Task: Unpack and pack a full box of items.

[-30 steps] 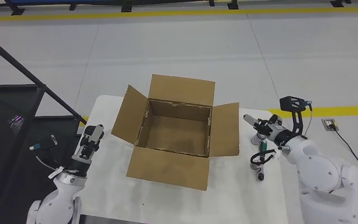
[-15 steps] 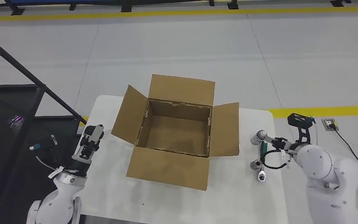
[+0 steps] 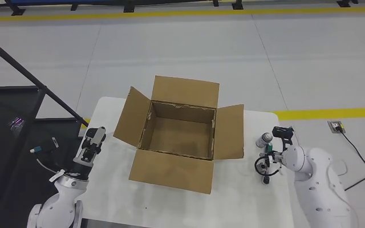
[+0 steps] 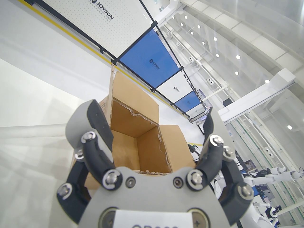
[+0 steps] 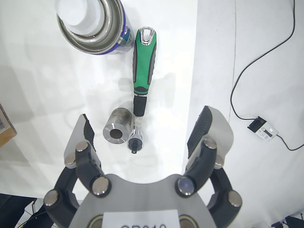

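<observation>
Ratchet wrench with a green-and-grey grip (image 5: 142,72) lies flat near the white table's (image 5: 47,84) right edge, right of the open brown cardboard box (image 3: 179,134). Handle end points at the upright silver spray can (image 5: 92,17), and the chrome head sits just beside a short steel socket (image 5: 118,128). Right gripper (image 5: 145,117) hovers over it, spread wide and empty. Left gripper (image 4: 152,115) is the same, facing the box.
</observation>
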You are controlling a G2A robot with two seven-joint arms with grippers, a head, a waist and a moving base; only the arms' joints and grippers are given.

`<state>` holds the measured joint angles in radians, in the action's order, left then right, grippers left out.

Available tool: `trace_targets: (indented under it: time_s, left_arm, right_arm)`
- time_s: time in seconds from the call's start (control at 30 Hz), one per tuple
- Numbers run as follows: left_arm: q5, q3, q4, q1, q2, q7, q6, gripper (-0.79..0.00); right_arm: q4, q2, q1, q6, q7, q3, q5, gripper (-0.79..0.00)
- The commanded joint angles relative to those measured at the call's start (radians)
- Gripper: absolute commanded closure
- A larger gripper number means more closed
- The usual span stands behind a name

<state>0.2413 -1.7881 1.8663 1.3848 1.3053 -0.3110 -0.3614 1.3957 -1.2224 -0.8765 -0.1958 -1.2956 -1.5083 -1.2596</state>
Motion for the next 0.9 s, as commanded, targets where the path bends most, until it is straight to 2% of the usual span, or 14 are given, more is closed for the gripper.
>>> trace_targets:
  time_s: [0.0,0.07,0.1,0.2,0.4,0.53,0.63,0.67,0.73,0.77,0.8,0.87]
  left_arm:
    - [0.000,0.000,0.000,0.000,0.000,0.000,0.000,-0.785]
    - [0.000,0.000,0.000,0.000,0.000,0.000,0.000,-0.785]
    - [0.000,0.000,0.000,0.000,0.000,0.000,0.000,-0.785]
    - [0.000,0.000,0.000,0.000,0.000,0.000,0.000,-0.785]
    - [0.000,0.000,0.000,0.000,0.000,0.000,0.000,-0.785]
    - [0.000,0.000,0.000,0.000,0.000,0.000,0.000,-0.785]
    - [0.000,0.000,0.000,0.000,0.000,0.000,0.000,-0.785]
    - [0.000,0.000,0.000,0.000,0.000,0.000,0.000,-0.785]
    - [0.000,0.000,0.000,0.000,0.000,0.000,0.000,-0.785]
    - [0.000,0.000,0.000,0.000,0.000,0.000,0.000,-0.785]
    - [0.000,0.000,0.000,0.000,0.000,0.000,0.000,-0.785]
    - [0.000,0.000,0.000,0.000,0.000,0.000,0.000,-0.785]
  right_arm:
    - [-0.022,0.000,0.007,-0.003,0.003,0.003,0.005,-0.785]
    - [-0.044,-0.001,0.015,-0.015,0.007,0.006,0.008,-0.767]
    - [-0.054,-0.002,0.018,-0.017,0.011,0.009,0.011,-0.705]
    - [-0.088,-0.004,0.029,-0.030,0.020,0.021,0.016,-0.677]
    - [-0.139,-0.008,0.046,-0.059,0.045,0.032,0.034,-0.453]
    - [-0.153,-0.009,0.048,-0.078,0.054,0.031,0.051,-0.440]
    - [-0.160,-0.011,0.050,-0.104,0.058,0.030,0.066,-0.459]
    - [-0.161,-0.012,0.050,-0.114,0.063,0.030,0.073,-0.486]
    - [-0.171,-0.013,0.053,-0.128,0.070,0.029,0.084,-0.462]
    - [-0.175,-0.013,0.056,-0.135,0.073,0.029,0.091,-0.477]
    - [-0.180,-0.014,0.058,-0.137,0.075,0.031,0.096,-0.434]
    - [-0.190,-0.015,0.063,-0.147,0.084,0.033,0.101,-0.431]
